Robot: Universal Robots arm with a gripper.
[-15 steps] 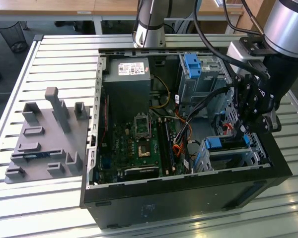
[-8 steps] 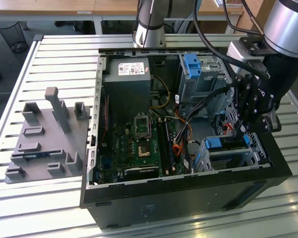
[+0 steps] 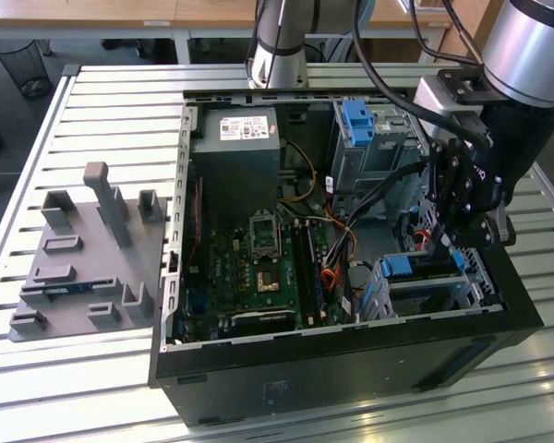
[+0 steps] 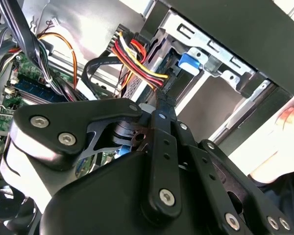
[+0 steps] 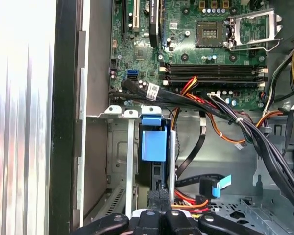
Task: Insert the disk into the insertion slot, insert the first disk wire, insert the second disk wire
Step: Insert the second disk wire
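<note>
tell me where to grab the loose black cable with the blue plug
Probably by the blue plug itself, not the limp black cable: it is the only stiff part. It lies free over the metal floor, so come down through the open side of the case and pinch its flat faces.

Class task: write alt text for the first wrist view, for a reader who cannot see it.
The tool pinches a black plug at the disk, which sits in its metal slot; a green circuit board lies beyond.
</note>
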